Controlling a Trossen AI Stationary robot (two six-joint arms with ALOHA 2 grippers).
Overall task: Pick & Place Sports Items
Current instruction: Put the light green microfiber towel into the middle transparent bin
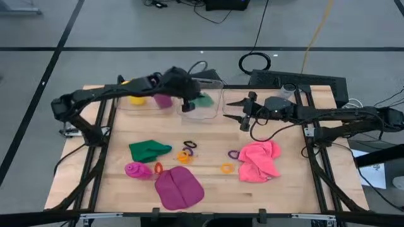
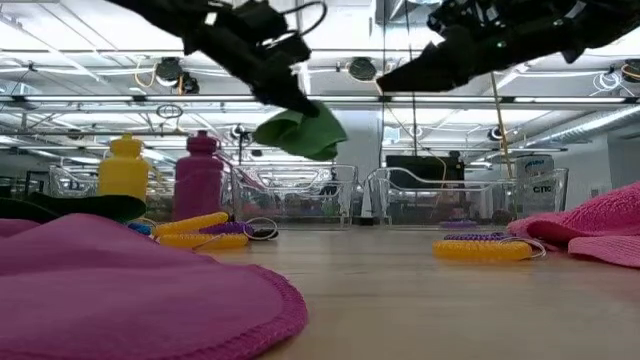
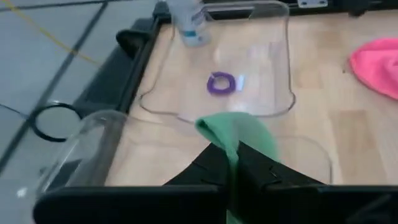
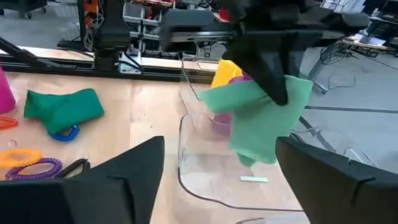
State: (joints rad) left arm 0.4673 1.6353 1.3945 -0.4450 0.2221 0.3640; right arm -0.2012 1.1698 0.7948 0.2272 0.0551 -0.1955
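My left gripper (image 1: 189,102) is shut on a green cloth (image 1: 203,99) above the clear bins (image 1: 208,113) at the far side. My right gripper (image 1: 227,110) stands open just right of it, holding nothing. A yellow bottle (image 1: 136,98) and a purple bottle (image 1: 163,99) stand in the left bin. On the table lie a second green cloth (image 1: 149,150), a magenta bottle (image 1: 137,170), a magenta cloth (image 1: 178,188), a pink cloth (image 1: 259,161) and several small rings (image 1: 185,151). A purple ring (image 3: 221,83) lies in another bin. My left gripper pinches the green cloth's bunched upper part (image 3: 231,144) between its two fingers, slanting down from the table's left. The rest of the cloth (image 2: 300,130) hangs slack below the fingertips, lifted clear above the bin.
Clear bins (image 2: 300,195) line the far edge. A small clear bottle (image 3: 189,25) stands in the bin with the purple ring. A yellow ring (image 1: 227,168) and a purple ring (image 1: 233,153) lie by the pink cloth. The table's black frame (image 1: 278,85) runs along the far edge.
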